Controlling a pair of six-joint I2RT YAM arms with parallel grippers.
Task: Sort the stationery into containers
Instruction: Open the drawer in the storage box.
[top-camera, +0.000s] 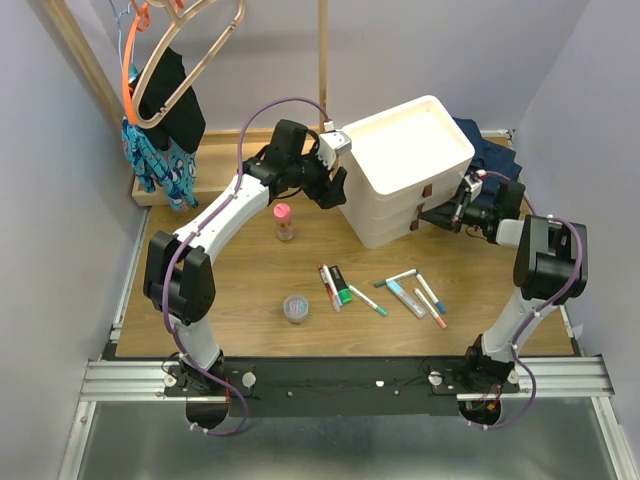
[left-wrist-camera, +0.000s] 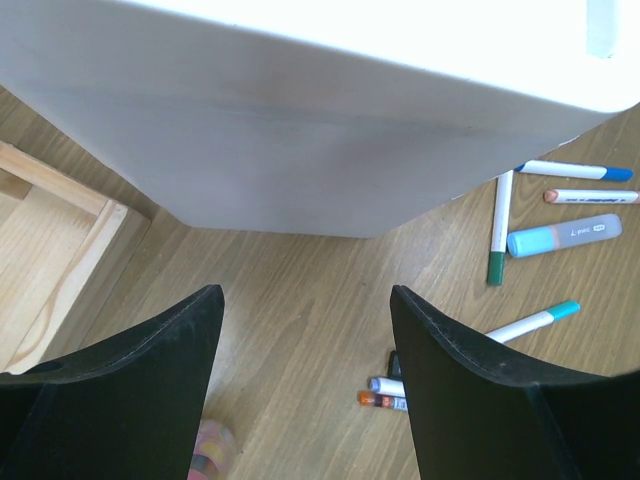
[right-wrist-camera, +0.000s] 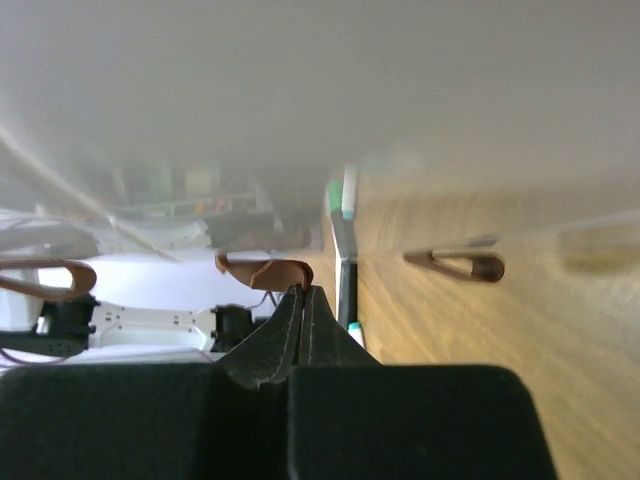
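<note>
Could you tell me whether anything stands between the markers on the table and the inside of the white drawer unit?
Yes: the drawers of the boxy white plastic three-drawer unit all look closed, so their fronts block the slim white markers. The right gripper is shut on a small brown pull tab.

**A:** How is the overhead view?
**B:** Bright, even and sharp. Soft shadows lie under the arms on the counter (top-camera: 250, 275), and the top of the drawer unit (top-camera: 405, 150) is almost bleached.
**A:** And the wrist views?
**B:** Left: there's glare at the upper right, and the left pincer (left-wrist-camera: 306, 305) is near-black along the bottom. Right: it's hazy, the upper half is a grey blur, and the brown pull tab (right-wrist-camera: 262, 270) by the right pincer (right-wrist-camera: 303, 297) looks soft.
</note>
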